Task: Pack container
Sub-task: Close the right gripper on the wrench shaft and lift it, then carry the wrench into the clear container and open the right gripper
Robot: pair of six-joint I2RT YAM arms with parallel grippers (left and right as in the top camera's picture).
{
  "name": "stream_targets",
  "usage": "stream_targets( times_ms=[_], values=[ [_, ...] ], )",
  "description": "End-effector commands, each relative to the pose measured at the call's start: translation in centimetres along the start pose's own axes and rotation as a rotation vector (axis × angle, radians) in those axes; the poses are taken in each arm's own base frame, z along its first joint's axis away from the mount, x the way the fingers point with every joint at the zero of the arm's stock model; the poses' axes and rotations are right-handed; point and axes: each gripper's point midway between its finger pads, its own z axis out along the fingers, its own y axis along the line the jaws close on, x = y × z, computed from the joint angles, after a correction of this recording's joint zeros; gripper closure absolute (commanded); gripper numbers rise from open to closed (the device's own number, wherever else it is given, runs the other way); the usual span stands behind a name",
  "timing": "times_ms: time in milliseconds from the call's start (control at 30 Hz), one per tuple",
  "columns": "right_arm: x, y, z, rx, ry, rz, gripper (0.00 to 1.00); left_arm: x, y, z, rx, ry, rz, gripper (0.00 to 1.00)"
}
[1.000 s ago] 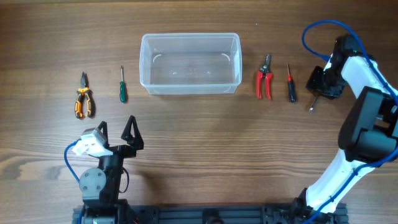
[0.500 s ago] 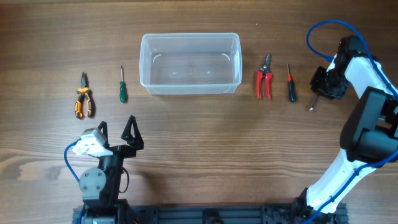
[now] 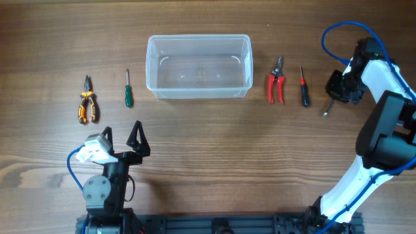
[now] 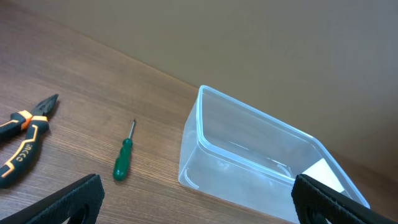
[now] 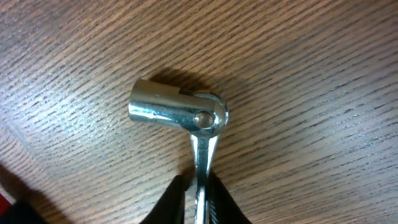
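The clear plastic container (image 3: 199,66) stands empty at the table's middle back; it also shows in the left wrist view (image 4: 261,155). My left gripper (image 3: 121,136) is open and empty near the front left, its fingertips (image 4: 81,196) wide apart. My right gripper (image 3: 339,90) is at the far right, shut on a metal socket wrench (image 5: 186,118) whose tip (image 3: 325,112) pokes out over the table. In the right wrist view the fingers (image 5: 171,202) pinch the wrench's shaft just above the wood.
Left of the container lie orange-handled pliers (image 3: 88,103) and a green screwdriver (image 3: 128,90). Right of it lie red pruning shears (image 3: 276,82) and a red-black screwdriver (image 3: 303,88). A blue cable loops above the right arm.
The right arm has shifted slightly to the right while closing on the wrench. The left arm has not moved.
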Motion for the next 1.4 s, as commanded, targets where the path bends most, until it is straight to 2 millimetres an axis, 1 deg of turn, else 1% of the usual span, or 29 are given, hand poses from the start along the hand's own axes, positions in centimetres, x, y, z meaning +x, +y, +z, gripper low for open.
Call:
stream_targets(
  times_ms=[0,33,333,467,600,700,833,900,1033,1100,1200,1300,1367],
  values=[
    [1.7,-0.2,2.6,0.010,0.078,-0.004,0.94,0.3,-0.1,0.0,0.012,0.004,-0.013,0.00],
    [1.8,-0.2,2.6,0.011,0.079,-0.005,0.96,0.3,-0.1,0.0,0.012,0.004,-0.013,0.00],
    [1.6,-0.1,2.3,0.009,0.076,-0.021,0.96,0.3,-0.1,0.0,0.012,0.004,-0.013,0.00],
    [0.4,0.1,0.9,0.002,0.045,-0.022,0.96,0.3,-0.1,0.0,0.012,0.004,-0.013,0.00],
    [-1.5,0.6,-1.8,-0.011,-0.020,-0.025,0.96,0.3,-0.1,0.0,0.012,0.004,-0.013,0.00],
    [-3.1,0.9,-4.6,-0.026,-0.096,-0.026,0.96,0.3,-0.1,0.0,0.012,0.004,-0.013,0.00],
    [-4.3,1.4,-8.2,-0.050,-0.188,-0.034,0.96,0.3,-0.1,0.0,0.012,0.004,-0.013,0.00],
    [-4.6,2.1,-9.9,-0.090,-0.226,-0.074,0.96,0.3,-0.1,0.0,0.012,0.004,-0.013,0.00],
    [-4.7,4.4,-13.6,-0.191,-0.303,-0.146,0.96,0.3,-0.1,0.0,0.012,0.004,-0.013,0.00],
    [-4.4,6.3,-15.9,-0.267,-0.345,-0.189,0.96,0.3,-0.1,0.0,0.012,0.004,-0.013,0.00],
    [-3.3,10.5,-19.6,-0.425,-0.416,-0.356,0.96,0.3,-0.1,0.0,0.012,0.004,-0.013,0.00],
    [-1.5,14.7,-23.4,-0.561,-0.489,-0.502,0.96,0.3,-0.1,0.0,0.012,0.004,-0.013,0.00],
    [-0.3,16.9,-25.1,-0.601,-0.527,-0.587,0.96,0.3,-0.1,0.0,0.012,0.004,-0.013,0.00]
  ],
)
